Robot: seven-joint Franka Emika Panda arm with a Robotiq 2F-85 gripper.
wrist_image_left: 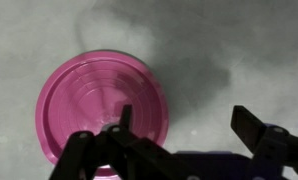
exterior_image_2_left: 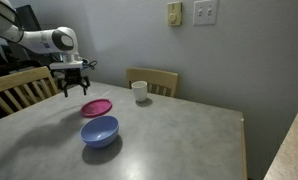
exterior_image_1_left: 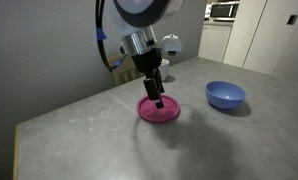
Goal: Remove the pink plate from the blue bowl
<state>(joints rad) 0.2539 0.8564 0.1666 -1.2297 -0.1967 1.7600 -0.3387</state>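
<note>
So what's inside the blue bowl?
Nothing: the blue bowl looks empty. The pink plate lies on the table, apart from it. The bowl's rim hides its near inner wall.

- Your counter (exterior_image_2_left: 189, 140) is a grey, mottled slab, and the white mug (exterior_image_2_left: 139, 91) stands upright on it near the far edge.
- Just behind the mug you have a wooden chair (exterior_image_2_left: 159, 78), its back against the grey wall.
- Well apart from the mug, toward the view's left edge, you see a second wooden chair (exterior_image_2_left: 19, 88) with a slatted back.
- High on the wall above the mug, two switch plates (exterior_image_2_left: 205, 12) sit side by side.
</note>
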